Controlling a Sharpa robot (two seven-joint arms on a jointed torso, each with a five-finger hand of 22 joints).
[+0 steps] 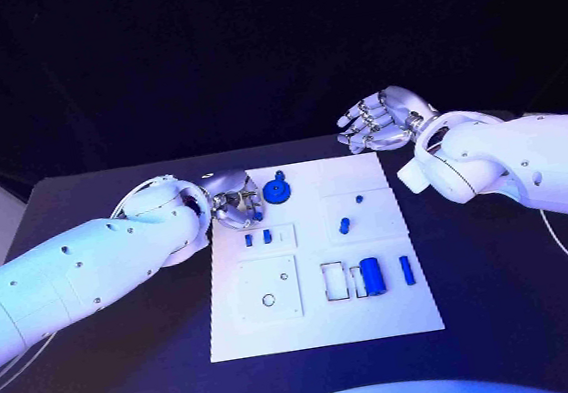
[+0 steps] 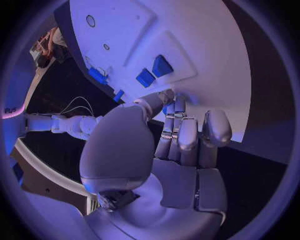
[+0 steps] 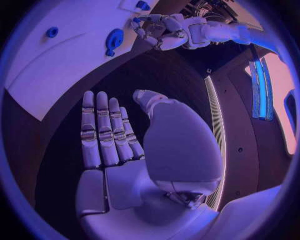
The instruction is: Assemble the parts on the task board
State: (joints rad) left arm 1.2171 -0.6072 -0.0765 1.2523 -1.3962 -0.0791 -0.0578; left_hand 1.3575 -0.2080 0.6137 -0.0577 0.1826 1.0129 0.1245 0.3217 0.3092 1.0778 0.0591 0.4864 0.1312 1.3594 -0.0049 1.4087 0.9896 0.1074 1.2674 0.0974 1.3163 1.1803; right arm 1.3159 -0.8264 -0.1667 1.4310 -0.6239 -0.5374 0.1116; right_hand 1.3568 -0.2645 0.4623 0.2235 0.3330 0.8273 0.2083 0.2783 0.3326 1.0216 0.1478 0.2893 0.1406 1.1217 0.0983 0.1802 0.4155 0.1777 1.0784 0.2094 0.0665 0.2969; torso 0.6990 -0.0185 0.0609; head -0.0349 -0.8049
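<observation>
Left hand (image 1: 232, 208) at white board's (image 1: 327, 326) far left corner, fingers (image 2: 187, 137) curled to meet the thumb, holding a small blue part; round blue part (image 1: 277, 192) just beside fingertips. Right hand (image 1: 381, 120) beyond board's far edge, fingers (image 3: 103, 132) straight, side by side, empty.

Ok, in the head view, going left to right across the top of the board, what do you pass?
left hand → round blue part → small blue part → right hand, off the task board's far right corner.
</observation>
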